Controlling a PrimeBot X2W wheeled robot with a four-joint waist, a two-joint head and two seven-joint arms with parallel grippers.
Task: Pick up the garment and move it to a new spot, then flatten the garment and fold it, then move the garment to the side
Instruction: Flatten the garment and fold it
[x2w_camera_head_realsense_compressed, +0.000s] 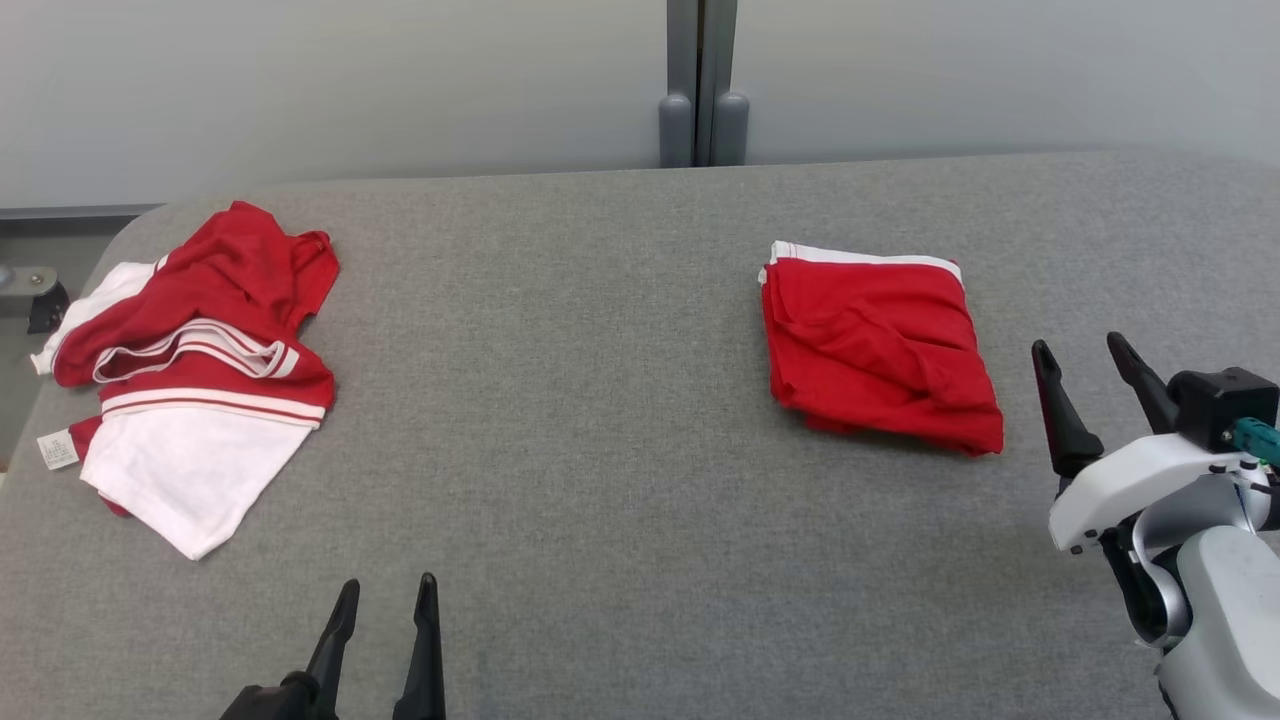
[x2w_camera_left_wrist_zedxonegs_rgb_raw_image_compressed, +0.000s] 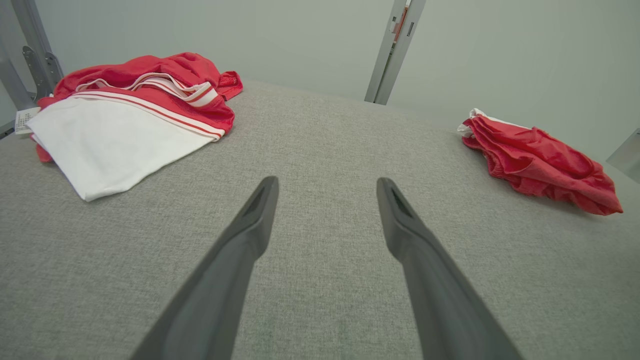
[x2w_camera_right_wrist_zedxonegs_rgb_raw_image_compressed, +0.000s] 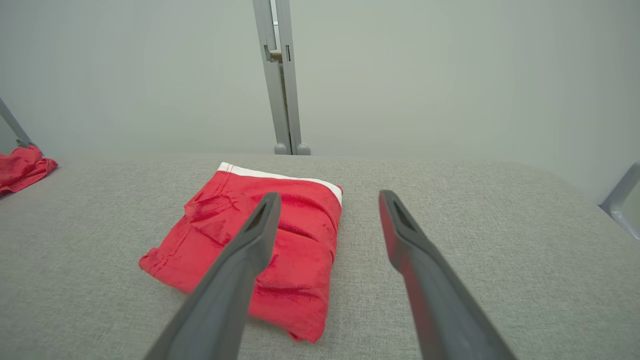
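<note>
**Both pairs of fingers spread and empty; one garment folded, one heap waiting**

Nearest me, my left fingers (x2w_camera_head_realsense_compressed: 427, 640) stand apart and carry nothing, low over the bare desk (x2w_camera_head_realsense_compressed: 600, 450). Its grey covering looks woven and slightly nubby, enough grip, I'd judge, to keep cloth from sliding while I smooth it. A little farther out, my right fingers (x2w_camera_head_realsense_compressed: 1062, 415) are likewise spread and empty. They sit just beside the near right corner of the folded red garment (x2w_camera_head_realsense_compressed: 880, 345), not touching it as far as I can tell.

That garment is a compact, rough rectangle of soft knit, creased across its top, with a white band along its far edge. It lies toward the right of the desk, which I take to mean it is folded and set aside.

Well apart, at the left edge, lies the crumpled red-and-white heap (x2w_camera_head_realsense_compressed: 190, 360). It has a flat white panel nearest me, striped trim, bunched red cloth behind and a small label at its side. Loose and layered, it will likely sag when lifted. Beyond stands a grey post (x2w_camera_head_realsense_compressed: 703, 80) against the pale wall.
</note>
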